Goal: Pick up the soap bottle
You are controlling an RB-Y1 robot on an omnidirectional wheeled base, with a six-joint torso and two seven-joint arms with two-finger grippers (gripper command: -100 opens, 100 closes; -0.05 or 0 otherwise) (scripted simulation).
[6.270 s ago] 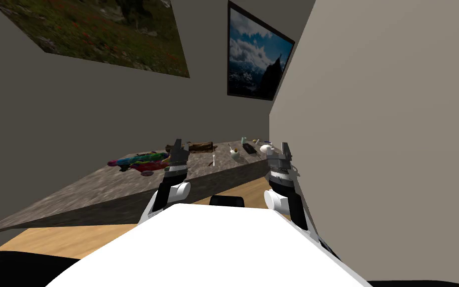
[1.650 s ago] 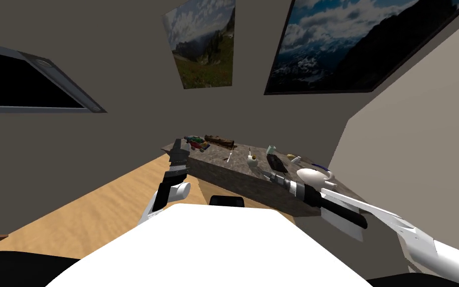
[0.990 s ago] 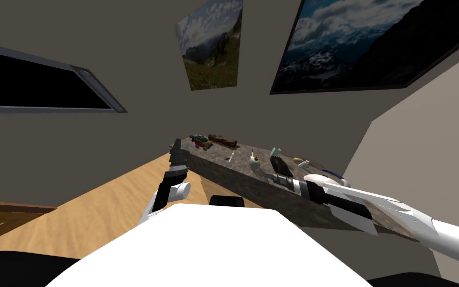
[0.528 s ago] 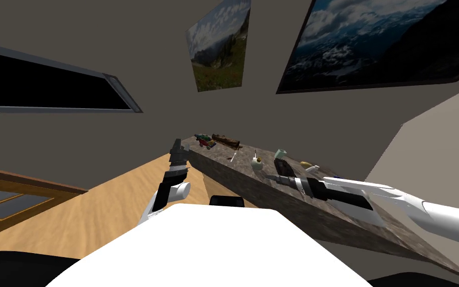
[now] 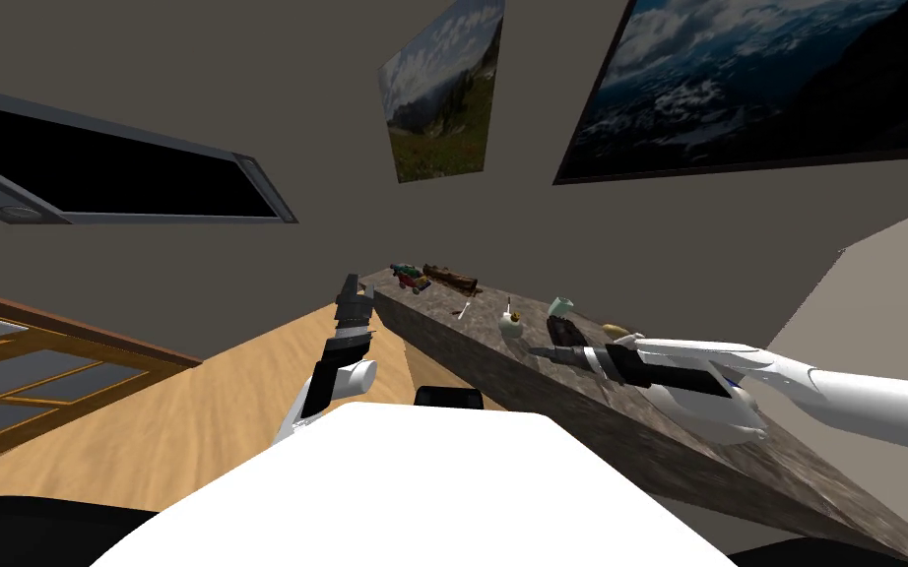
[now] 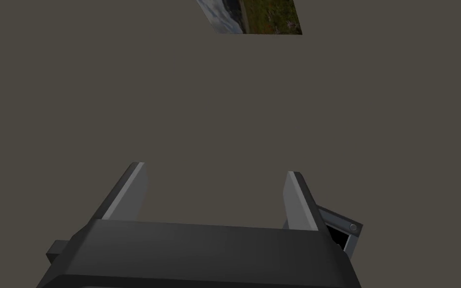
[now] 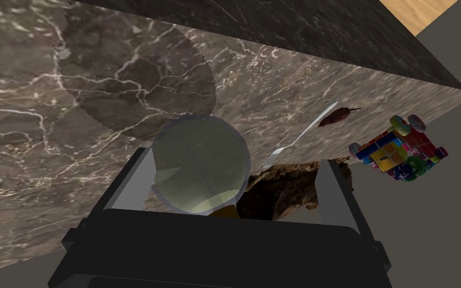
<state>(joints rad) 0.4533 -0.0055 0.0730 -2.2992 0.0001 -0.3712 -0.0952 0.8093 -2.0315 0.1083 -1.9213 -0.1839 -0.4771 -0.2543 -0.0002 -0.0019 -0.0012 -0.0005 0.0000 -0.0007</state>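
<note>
Left gripper (image 5: 349, 283): your idle arm holds it raised beside the end of the counter, above the wood floor. Its fingers are spread wide with nothing between them.
Counter (image 7: 34, 115): a dark, veined stone top. Toward its far end lie a multicoloured toy car (image 7: 399, 147), a brown rough lump (image 7: 284, 187) and a fork (image 7: 302, 134).
Soap bottle (image 7: 200, 162): it stands upright on the counter, between the fork and your working hand and well apart from the toy car.
Right gripper (image 7: 234, 156): you reach it low along the counter top. The fingers are spread wide with the bottle's round body between them, close to one finger and apart from the other. You cannot tell whether that finger touches it.
Done: the approach looks nearly complete, with the bottle bracketed.
Left to do: centre a little, close on the body, then lift. The bottle rests on the counter, not yet gripped.
Bottle's look: a round, translucent, pale greenish body with a thin neck and an orange spot. It is probably smooth and apt to slip.
</note>
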